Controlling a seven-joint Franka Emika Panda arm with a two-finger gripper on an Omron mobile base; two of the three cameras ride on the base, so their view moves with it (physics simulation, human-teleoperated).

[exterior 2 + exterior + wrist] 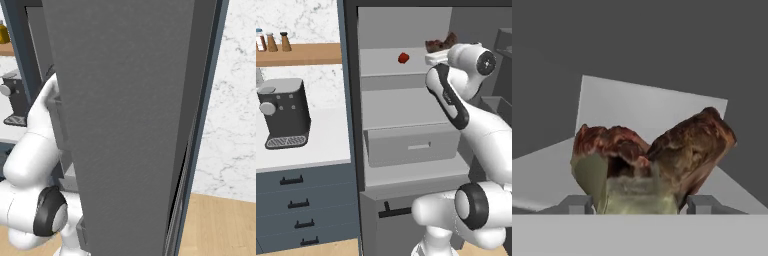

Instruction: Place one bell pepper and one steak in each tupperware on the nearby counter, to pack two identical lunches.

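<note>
A brown, red-mottled steak [657, 155] lies on a light-grey fridge shelf [612, 105], close in front of the hand camera. My gripper [641, 204] is open around the steak, and its two fingertips [577, 204] are just clear of the steak's lower sides. In the left base view the steak [441, 43] sits at the right of the upper shelf, just above my raised wrist. A red bell pepper [403, 58] rests on the same shelf further left. The white counter [311, 150] lies left of the fridge. The tupperware is out of view.
The fridge stands open, with a grey drawer [411, 145] below the shelves. Its open door [125, 125] blocks most of the right base view. A dark coffee machine [283, 112] stands on the counter, above blue-grey drawers [301, 205]. Bottles line a wooden wall shelf [301, 54].
</note>
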